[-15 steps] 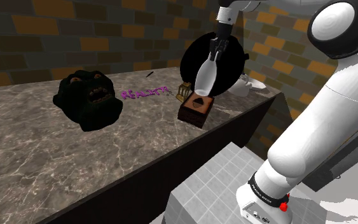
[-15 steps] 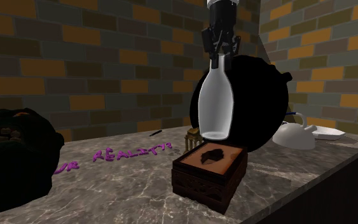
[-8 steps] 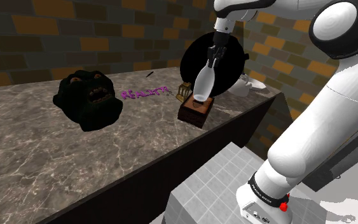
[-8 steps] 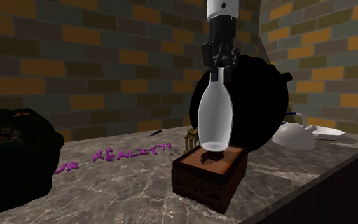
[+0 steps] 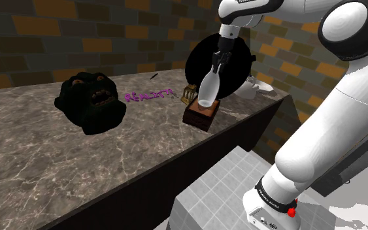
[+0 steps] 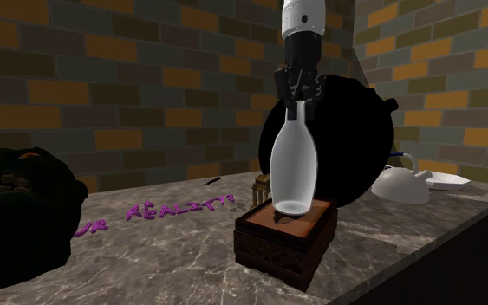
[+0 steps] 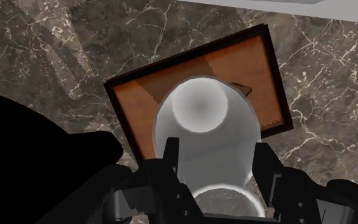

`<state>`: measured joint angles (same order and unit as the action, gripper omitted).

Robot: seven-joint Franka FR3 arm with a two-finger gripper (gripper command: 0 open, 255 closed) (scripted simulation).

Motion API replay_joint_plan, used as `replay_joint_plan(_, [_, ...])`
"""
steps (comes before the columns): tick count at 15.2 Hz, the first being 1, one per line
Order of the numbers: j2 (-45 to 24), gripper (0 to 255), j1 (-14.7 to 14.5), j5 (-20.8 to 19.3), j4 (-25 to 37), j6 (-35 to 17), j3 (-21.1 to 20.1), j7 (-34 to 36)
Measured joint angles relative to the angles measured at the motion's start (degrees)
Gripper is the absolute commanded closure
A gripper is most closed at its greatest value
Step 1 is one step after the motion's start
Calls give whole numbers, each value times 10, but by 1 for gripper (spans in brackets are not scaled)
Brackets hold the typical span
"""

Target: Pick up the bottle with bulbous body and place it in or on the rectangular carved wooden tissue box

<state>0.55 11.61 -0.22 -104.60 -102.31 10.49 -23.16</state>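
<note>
A dark brown marble counter with pale veins runs across the shoulder view, in front of a brick wall of orange and grey blocks. The white arm rises from its stand and reaches over the counter's far end. A big round black object stands on edge behind the work spot, and a lumpy black object sits well apart toward the shoulder view's left. The rectangular carved dark wooden tissue box lies flat near the counter's edge. The pale grey bottle with a bulbous body stands upright on it, with its base seeming to touch the box's orange-brown top. The black gripper pinches the bottle's narrow neck from above. Purple lettering lies on the counter beside the box, and a small golden ornament stands just behind the box.
</note>
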Motion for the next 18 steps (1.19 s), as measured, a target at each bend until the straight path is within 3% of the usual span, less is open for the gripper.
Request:
replay_joint_plan(1, [0,255,0,0,0,0,0,0])
replay_joint_plan(2, [-1,0,0,0,1,0,0,0])
replay_joint_plan(8, [-1,0,0,0,0,0,0,0])
replay_joint_plan(13, [-5,0,0,1,70,66,0,-1])
replay_joint_plan(18, [-7,0,0,1,79,74,0,-1])
